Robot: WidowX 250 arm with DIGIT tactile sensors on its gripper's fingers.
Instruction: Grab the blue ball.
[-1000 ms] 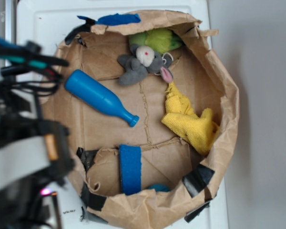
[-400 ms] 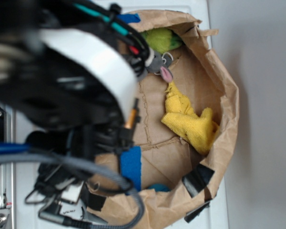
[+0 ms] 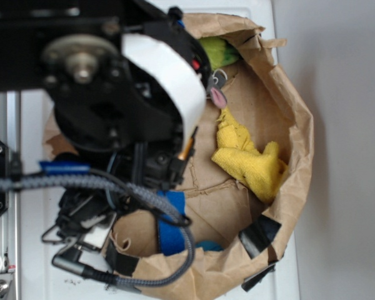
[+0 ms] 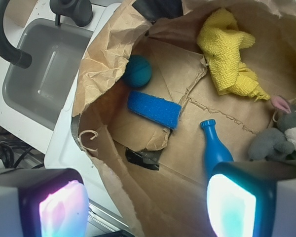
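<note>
**Blue ball tucked against bag wall**

From my wrist view, the blue ball (image 4: pixel 137 70), small, round and teal, sits at about ten o'clock, pressed against the crumpled paper wall; on my exterior view only its top (image 3: pixel 207 245) shows.

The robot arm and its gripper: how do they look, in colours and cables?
The arm is black with a curved white band, a round metal hub and a grey braided cable. In the wrist view the gripper shows two grey fingers, their inner faces glowing pink and cyan.
</note>
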